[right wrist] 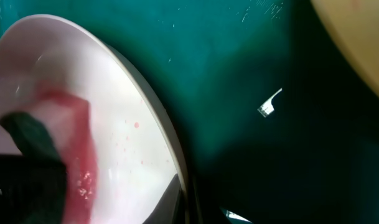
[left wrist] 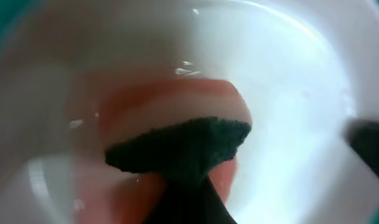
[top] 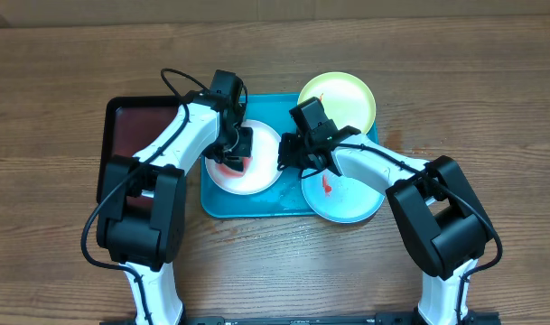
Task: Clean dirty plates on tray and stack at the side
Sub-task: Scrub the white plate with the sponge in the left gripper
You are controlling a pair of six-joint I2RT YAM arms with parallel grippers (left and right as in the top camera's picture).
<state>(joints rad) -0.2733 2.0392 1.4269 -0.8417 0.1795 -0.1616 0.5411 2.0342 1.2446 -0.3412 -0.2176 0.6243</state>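
Note:
The white plate [top: 256,171] lies on the left half of the turquoise tray [top: 273,104], smeared red. My left gripper [top: 233,152] is shut on a dark green sponge [left wrist: 180,149] and presses it onto the red smear on the white plate [left wrist: 289,93]. My right gripper [top: 284,155] is shut on the white plate's right rim [right wrist: 177,168], one finger inside and one under it. The pale blue plate [top: 347,197] with a red smear sits at the tray's front right corner. The pale green plate [top: 342,97] sits at the tray's back right corner.
A smaller black tray with a dark red inside [top: 135,126] stands just left of the turquoise tray, under my left arm. The wet turquoise tray floor [right wrist: 239,81] fills the right part of the right wrist view, with the green plate's edge [right wrist: 363,50] at the upper right. Wooden table all round.

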